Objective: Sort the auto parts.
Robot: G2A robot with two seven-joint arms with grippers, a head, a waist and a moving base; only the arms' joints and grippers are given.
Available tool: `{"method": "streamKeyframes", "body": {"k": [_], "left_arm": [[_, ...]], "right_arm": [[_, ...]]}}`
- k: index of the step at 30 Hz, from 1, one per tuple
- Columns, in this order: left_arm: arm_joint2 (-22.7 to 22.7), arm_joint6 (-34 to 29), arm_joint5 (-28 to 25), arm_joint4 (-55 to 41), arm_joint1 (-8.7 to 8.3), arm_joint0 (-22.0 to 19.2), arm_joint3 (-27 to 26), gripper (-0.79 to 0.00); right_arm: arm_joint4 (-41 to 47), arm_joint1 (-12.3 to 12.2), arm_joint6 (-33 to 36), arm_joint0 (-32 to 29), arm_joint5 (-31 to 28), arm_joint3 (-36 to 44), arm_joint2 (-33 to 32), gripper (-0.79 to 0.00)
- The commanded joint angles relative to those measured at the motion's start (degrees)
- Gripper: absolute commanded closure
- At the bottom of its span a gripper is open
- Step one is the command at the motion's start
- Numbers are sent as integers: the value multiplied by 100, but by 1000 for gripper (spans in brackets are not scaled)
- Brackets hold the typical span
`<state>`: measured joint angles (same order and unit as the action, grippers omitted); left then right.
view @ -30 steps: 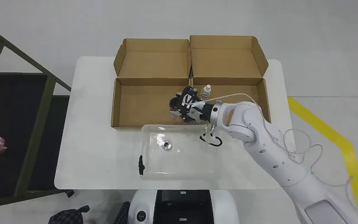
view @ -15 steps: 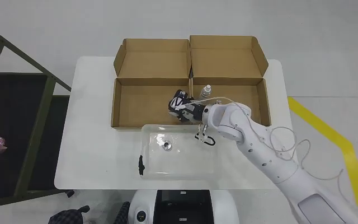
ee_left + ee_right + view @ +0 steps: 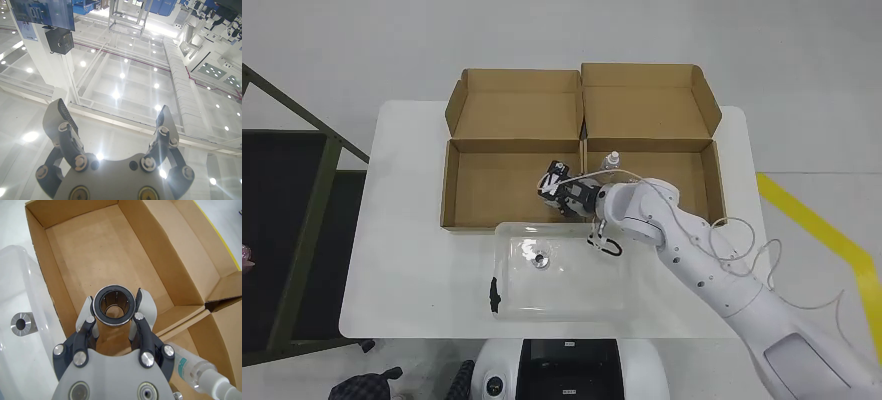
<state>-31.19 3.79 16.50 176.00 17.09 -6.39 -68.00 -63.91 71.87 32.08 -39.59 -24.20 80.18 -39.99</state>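
Right wrist view: the right fingers [image 3: 146,306] are clenched on a bearing [image 3: 113,321], one finger on each side of its black rim, its open end facing the camera. Beyond the fingertips lies the bare floor of a cardboard box [image 3: 105,256]. To one side of the fingers a metal cylinder [image 3: 22,324] sits in a clear tray [image 3: 17,275]; to the other, a bottle [image 3: 185,364] stands in the neighbouring box [image 3: 221,323]. The left fingers [image 3: 166,125] stand spread wide apart, gripping nothing.
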Motion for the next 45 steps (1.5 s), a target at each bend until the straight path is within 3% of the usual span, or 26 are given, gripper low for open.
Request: {"method": "streamKeyframes", "body": {"k": [1, 9, 11, 14, 15, 16, 18, 28, 32, 45], "left_arm": [[0, 0, 0, 0, 0, 0, 0, -785], [0, 0, 0, 0, 0, 0, 0, -785], [0, 0, 0, 0, 0, 0, 0, -785], [0, 0, 0, 0, 0, 0, 0, -785], [0, 0, 0, 0, 0, 0, 0, -785], [0, 0, 0, 0, 0, 0, 0, -785], [0, 0, 0, 0, 0, 0, 0, -785], [0, 0, 0, 0, 0, 0, 0, -785], [0, 0, 0, 0, 0, 0, 0, -785], [0, 0, 0, 0, 0, 0, 0, -785]], "right_arm": [[-20, 21, 21, 20, -12, -70, 16, -117], [-70, 105, 51, 78, -59, -284, 42, -160], [-89, 120, 74, 82, -81, -294, 44, -203], [-132, 134, 115, 76, -87, -265, 26, -388], [-146, 137, 125, 71, -87, -249, 15, -557], [-153, 139, 135, 62, -89, -237, 2, -622], [-184, 141, 154, 47, -109, -212, -24, -665], [-274, 81, 79, -157, -171, 225, -358, -631], [-308, -1, 54, -370, -259, 723, -625, -610], [-557, -279, 158, -1608, -971, 2570, -1077, -653]]}}
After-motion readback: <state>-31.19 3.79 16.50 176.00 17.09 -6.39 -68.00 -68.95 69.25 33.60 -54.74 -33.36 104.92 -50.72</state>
